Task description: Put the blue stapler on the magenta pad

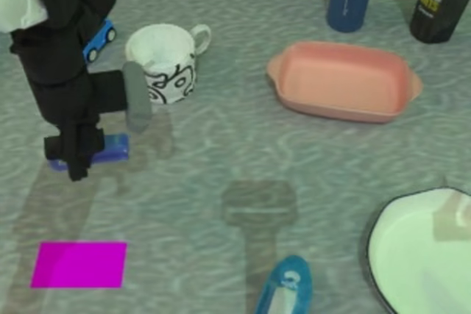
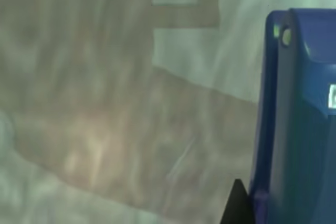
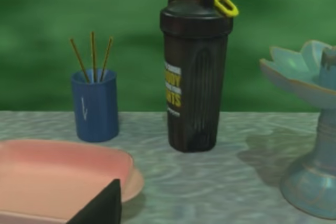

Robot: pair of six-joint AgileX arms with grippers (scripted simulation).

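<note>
One end effector, the left (image 1: 76, 154), down at the blue stapler (image 1: 110, 148); finger state impossible to tell. Well apart from the magenta pad (image 1: 79, 265).

Only the black shaker bottle (image 3: 197, 72) carries lettering — yellow print down its side, too blurred to read. The blue pencil cup (image 3: 95, 106) bears a pale arrow-like mark — no words.
</note>
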